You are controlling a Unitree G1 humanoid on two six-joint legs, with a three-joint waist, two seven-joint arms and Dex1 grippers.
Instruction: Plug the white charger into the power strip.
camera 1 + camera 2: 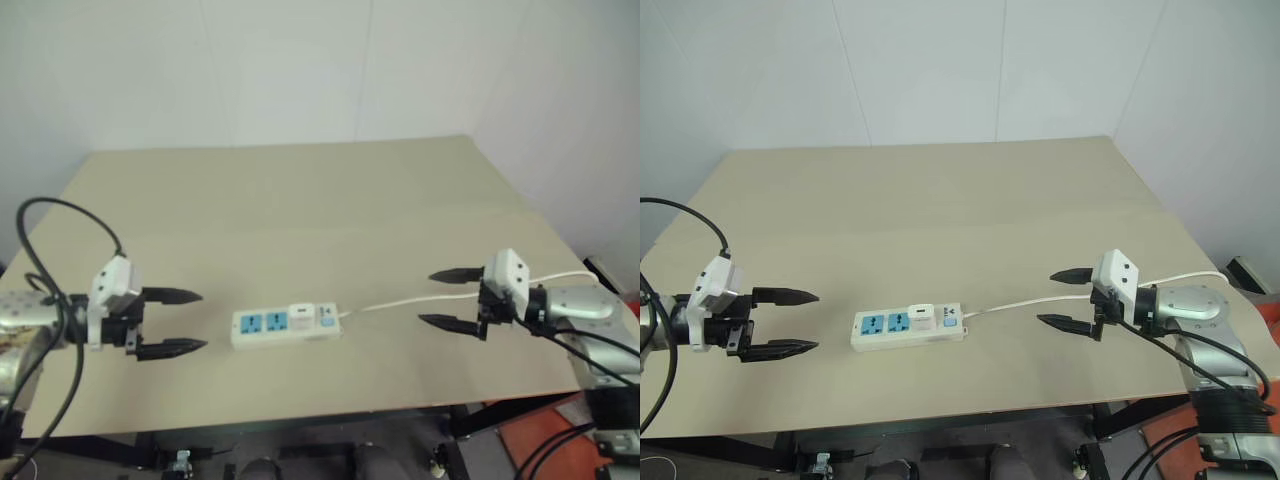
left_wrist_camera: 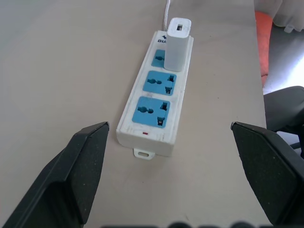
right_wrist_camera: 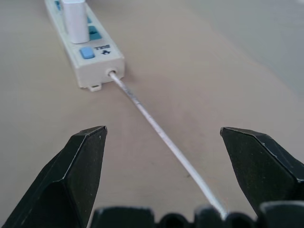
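With the small white plastic block charger standing upright in the rightmost light-blue socket of the long white power strip, next to its switch and thin white cord, the plugging looks done to me. That would explain why both my arms sit well clear: my left gripper left of the strip, my right gripper right of it, each with black fingers spread and holding nothing. Head views show the strip near the tan table's front edge. My left wrist view shows two empty sockets; my right shows the cord's entry.
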